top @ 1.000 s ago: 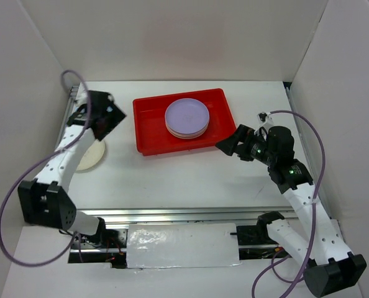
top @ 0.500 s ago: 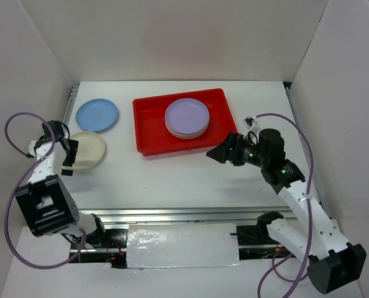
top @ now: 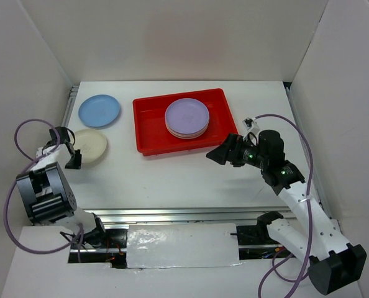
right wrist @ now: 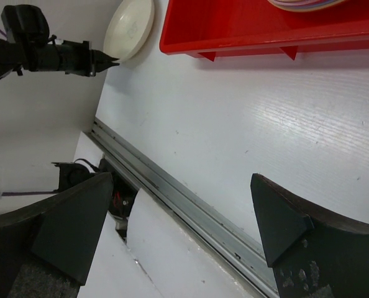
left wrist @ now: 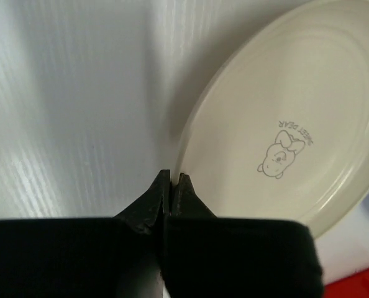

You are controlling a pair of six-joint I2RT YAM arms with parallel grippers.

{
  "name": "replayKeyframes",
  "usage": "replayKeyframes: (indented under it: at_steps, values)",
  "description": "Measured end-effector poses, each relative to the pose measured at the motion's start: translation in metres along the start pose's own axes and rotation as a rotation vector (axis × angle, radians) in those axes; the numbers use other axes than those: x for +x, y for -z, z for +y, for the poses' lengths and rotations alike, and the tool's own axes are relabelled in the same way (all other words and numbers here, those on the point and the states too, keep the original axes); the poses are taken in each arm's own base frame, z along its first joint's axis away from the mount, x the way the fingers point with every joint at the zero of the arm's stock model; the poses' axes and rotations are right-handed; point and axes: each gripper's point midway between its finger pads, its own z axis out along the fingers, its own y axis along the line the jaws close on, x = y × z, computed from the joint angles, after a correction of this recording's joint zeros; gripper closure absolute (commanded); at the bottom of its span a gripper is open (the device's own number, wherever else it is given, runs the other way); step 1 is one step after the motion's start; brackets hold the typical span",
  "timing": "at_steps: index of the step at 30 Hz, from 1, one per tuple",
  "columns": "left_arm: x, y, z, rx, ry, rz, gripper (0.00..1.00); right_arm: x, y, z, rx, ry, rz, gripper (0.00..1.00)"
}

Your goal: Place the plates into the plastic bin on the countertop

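Plates [top: 187, 117]: two loose on the surface [top: 172, 177] at left of frame, the rest stacked in the bin [top: 148, 127] at upper centre.

Nearest, lower right of centre: right claw [top: 222, 152], spread wide, holding nothing, hanging just below the bin's right end. Probably parked clear of the bin, with no loose plate on that side to fetch.

At the left edge, about level with it: left claw [top: 74, 159], pressed together, at the cream plate's rim. In the wrist view, tips low at the rim of the cream plate [top: 92, 145], touching it; whether they pinch it, hard to tell. Likely set there to nudge the thin edge, get under it or grip it, given a flat plate with little to pinch from above.

Further up: blue plate [top: 99, 110], just beyond the cream one and apart from it, beside the bin's left wall.

Farthest: bin, purple-topped stack right of its middle, bare red floor on the left half.

Against a second ago: left arm then stretched over the upper left, hiding the blue plate; now folded back to the left edge, blue plate uncovered. Right claw then higher and further right.

Against half a second ago: left claw a little nearer the cream plate; both loose plates seemingly a touch higher in frame; right claw unchanged.
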Motion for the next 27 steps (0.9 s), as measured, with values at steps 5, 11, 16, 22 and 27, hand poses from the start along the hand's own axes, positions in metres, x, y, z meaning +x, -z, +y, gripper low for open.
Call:
replayKeyframes:
  at_steps: [5, 11, 16, 22, 27]
  values:
    - [0.005, 0.025, 0.026, 0.022, -0.005, -0.014, 1.0, -0.002, 0.003, 0.003, -0.007, 0.006, -0.013, 0.0]
    - [-0.01, 0.105, 0.046, 0.17, -0.028, -0.11, 1.0, -0.003, 0.004, 0.005, -0.01, 0.006, -0.02, 0.0]
    - [-0.007, 0.179, 0.001, 0.573, -0.114, -0.114, 1.0, -0.005, 0.004, 0.004, -0.004, -0.005, -0.026, 0.0]
    - [0.104, 0.217, -0.117, 0.728, -0.573, 0.133, 1.0, -0.018, 0.005, -0.006, 0.066, -0.038, -0.081, 0.0]
    - [0.236, 0.24, -0.205, 0.824, -0.894, 0.252, 1.0, -0.034, 0.012, -0.016, 0.125, -0.056, -0.126, 0.0]
